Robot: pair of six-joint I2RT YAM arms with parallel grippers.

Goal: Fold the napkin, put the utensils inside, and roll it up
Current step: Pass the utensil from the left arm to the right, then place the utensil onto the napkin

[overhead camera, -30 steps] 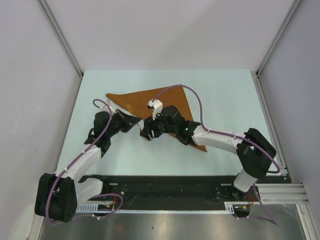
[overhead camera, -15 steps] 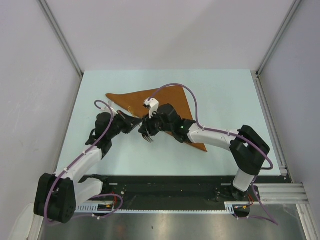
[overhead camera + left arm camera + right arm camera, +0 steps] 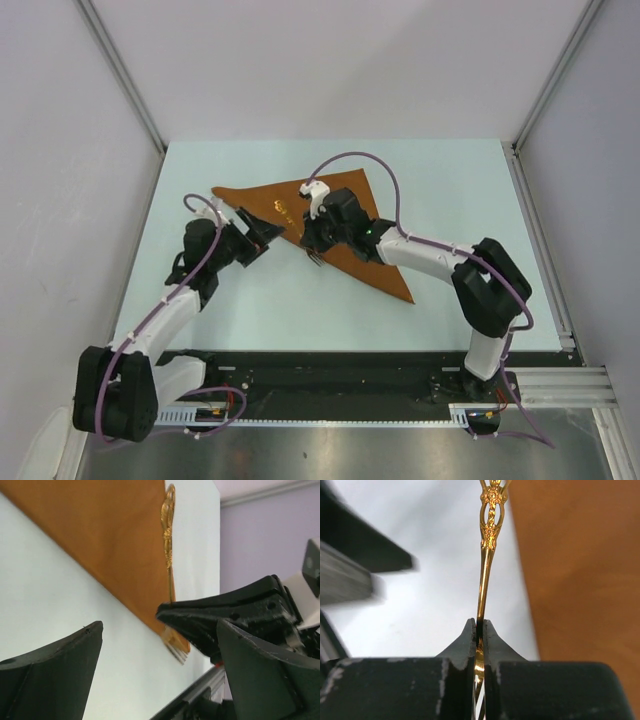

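Observation:
The rust-orange napkin (image 3: pixel 335 205) lies folded into a triangle on the pale table. My right gripper (image 3: pixel 311 243) is over its lower-left edge, shut on the gold fork (image 3: pixel 487 555) near the tines. The ornate handle (image 3: pixel 281 211) points out over the napkin (image 3: pixel 580 580), and the tines (image 3: pixel 176 650) stick out past the cloth edge. My left gripper (image 3: pixel 264 240) hangs open just left of the fork (image 3: pixel 169 545), with nothing between its fingers (image 3: pixel 55 680). In the left wrist view the napkin (image 3: pixel 115 540) fills the upper left, and the right gripper's dark fingers (image 3: pixel 225 612) cross in front.
The light table (image 3: pixel 450 190) is bounded by white walls with metal frame posts at the back corners. A black rail (image 3: pixel 330 375) with both arm bases runs along the near edge. Purple cables loop above each arm.
The fork passed from my left gripper to my right. The left opened and stayed nearly in place. The right shut on the fork and moved over the napkin's edge.

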